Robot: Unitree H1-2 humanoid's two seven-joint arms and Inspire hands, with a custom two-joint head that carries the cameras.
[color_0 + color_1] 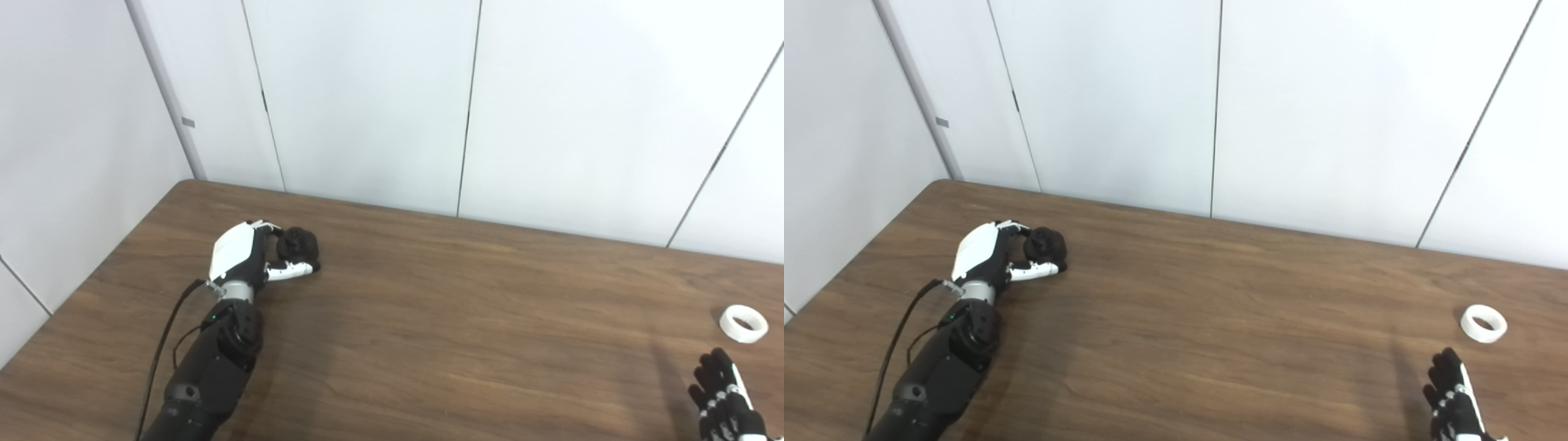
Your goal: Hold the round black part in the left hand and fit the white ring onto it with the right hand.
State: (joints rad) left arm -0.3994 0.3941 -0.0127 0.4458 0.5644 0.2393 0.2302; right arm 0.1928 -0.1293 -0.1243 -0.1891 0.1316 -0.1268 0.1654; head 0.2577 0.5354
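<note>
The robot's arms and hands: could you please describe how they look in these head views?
The left hand has a white back shell, black and white fingers and a silver wrist ring. Its arm is black, with a small green light and a thin black cable alongside. The right hand is black with white strips.

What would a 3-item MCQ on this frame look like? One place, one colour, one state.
1. Where does the white ring lie?
A. far right of the table
B. beside the left hand
C. on the black part

2. What colour is the table?
A. white
B. brown wood
C. green

3. What is the left hand doing?
A. resting open and flat
B. holding the ring
C. closed around the round black part

Key: 1 A, ring lies just beyond the right hand; 2 B, wood grain shows; 3 C, fingers and thumb wrap the part.
</note>
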